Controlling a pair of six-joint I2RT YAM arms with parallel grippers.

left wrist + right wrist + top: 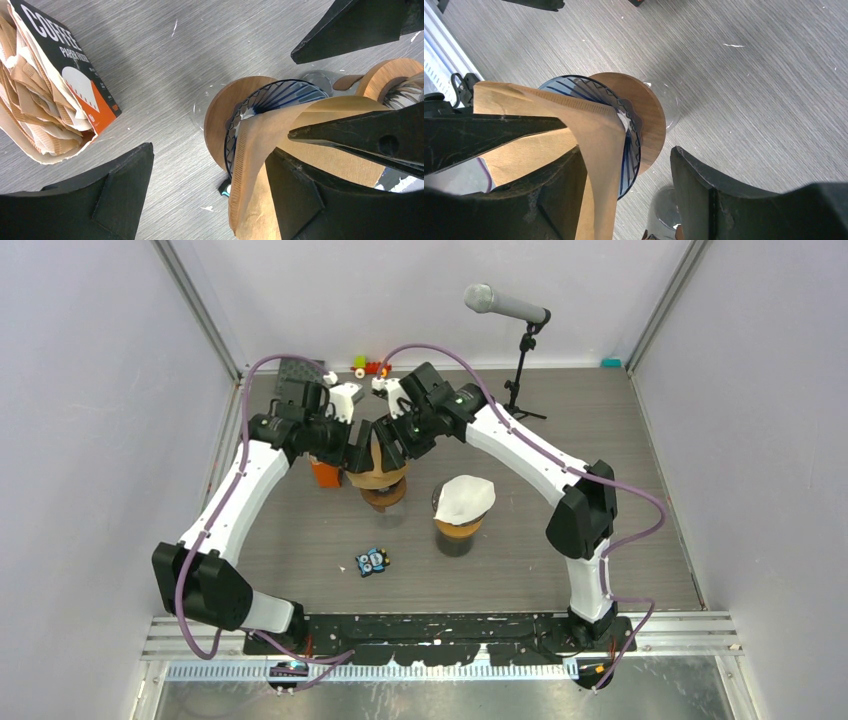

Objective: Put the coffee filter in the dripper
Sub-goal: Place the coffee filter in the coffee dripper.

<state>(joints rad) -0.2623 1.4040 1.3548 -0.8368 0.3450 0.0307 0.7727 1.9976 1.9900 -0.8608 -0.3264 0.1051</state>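
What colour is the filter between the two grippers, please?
Brown; the filter shows best from the right wrist.

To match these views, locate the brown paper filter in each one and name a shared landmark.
Top external: brown filter just left of centre, on the dripper.
Left wrist: lower right, draped over the dripper's rim.
Right wrist: left half, folded across the rim.
Shared landmark: the dripper's wooden collar.
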